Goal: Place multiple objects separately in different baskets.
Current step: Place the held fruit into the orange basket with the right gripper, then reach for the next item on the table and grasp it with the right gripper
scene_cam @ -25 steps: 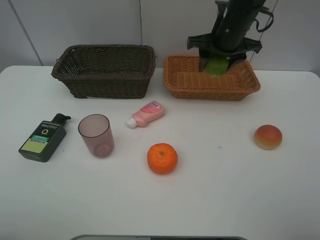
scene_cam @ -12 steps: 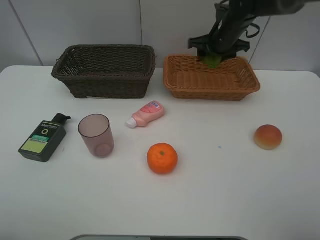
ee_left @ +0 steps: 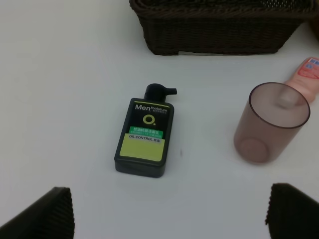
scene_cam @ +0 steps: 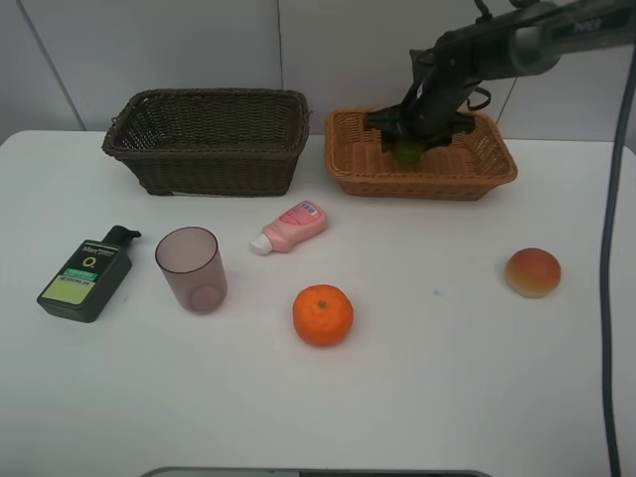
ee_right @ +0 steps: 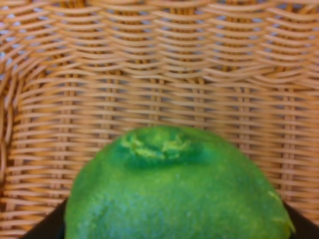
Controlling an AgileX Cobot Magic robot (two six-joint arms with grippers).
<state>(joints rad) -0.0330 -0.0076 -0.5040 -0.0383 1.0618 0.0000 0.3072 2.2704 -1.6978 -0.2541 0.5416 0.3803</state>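
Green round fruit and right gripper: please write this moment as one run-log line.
right gripper: shut on green round fruit | inside light orange-tan wicker basket | left gripper: open

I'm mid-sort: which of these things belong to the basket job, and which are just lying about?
Job: green fruit, tan basket.
Lying about: orange, peach, pump bottle, pink bottle, mauve cup, dark basket.

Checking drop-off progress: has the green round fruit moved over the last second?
Yes. The green round fruit, held in the right gripper, has gone lower and leftward, from above the back rim of the light orange-tan wicker basket down inside it.
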